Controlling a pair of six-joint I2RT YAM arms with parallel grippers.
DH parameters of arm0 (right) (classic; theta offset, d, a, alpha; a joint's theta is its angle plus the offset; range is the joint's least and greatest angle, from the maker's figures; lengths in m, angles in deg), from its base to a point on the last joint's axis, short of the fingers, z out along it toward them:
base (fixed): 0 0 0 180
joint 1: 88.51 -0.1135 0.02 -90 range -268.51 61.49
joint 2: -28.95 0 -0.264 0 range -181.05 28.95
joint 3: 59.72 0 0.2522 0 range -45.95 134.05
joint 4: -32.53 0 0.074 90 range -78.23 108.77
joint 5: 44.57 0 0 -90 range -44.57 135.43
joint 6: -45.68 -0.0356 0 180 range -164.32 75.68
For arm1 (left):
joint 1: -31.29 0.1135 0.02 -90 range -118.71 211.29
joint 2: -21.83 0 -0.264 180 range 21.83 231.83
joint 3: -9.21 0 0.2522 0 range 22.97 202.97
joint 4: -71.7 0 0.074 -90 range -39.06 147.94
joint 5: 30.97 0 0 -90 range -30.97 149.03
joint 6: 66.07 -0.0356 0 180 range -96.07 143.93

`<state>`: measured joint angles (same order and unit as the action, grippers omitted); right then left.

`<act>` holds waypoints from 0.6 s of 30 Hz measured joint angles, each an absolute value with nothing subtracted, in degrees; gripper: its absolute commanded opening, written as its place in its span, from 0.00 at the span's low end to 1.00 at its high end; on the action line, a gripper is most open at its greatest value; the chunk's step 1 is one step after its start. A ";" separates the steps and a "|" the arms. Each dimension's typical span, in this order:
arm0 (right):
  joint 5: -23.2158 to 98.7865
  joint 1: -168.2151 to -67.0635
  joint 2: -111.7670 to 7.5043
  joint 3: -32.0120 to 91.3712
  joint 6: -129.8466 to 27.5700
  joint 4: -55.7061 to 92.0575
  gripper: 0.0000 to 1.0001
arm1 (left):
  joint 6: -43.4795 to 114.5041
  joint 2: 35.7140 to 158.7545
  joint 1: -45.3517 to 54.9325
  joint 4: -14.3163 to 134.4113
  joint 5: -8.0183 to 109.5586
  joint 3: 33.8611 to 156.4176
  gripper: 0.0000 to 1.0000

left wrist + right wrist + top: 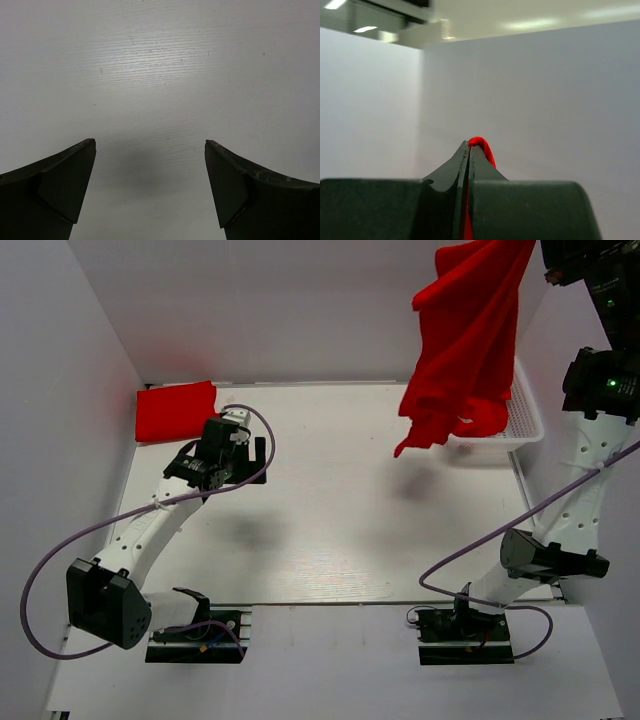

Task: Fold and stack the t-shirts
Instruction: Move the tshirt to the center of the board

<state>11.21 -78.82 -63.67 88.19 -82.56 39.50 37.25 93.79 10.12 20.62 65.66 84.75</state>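
The white table (340, 530) carries a folded red t-shirt (175, 410) at its far left corner. High over the far right, a second red t-shirt (465, 340) hangs bunched, its tail over the white basket (525, 425). The right hand (469, 146) is clamped on only a thin fold of it. The left hand (150, 145) hovers over the table, spread wide and holding nothing. So slight a pinch may slip, or the tail may snag the basket and drag it.
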 measured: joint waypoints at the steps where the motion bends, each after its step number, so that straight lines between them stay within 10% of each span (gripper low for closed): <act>1: 9.26 -79.26 -63.14 87.78 -84.70 41.27 0.00 | 37.25 93.73 10.10 20.62 65.66 84.75 1.00; 18: -10.80 -104.33 -69.00 77.37 -92.09 44.77 0.00 | 37.25 92.96 10.10 20.38 67.50 85.25 1.00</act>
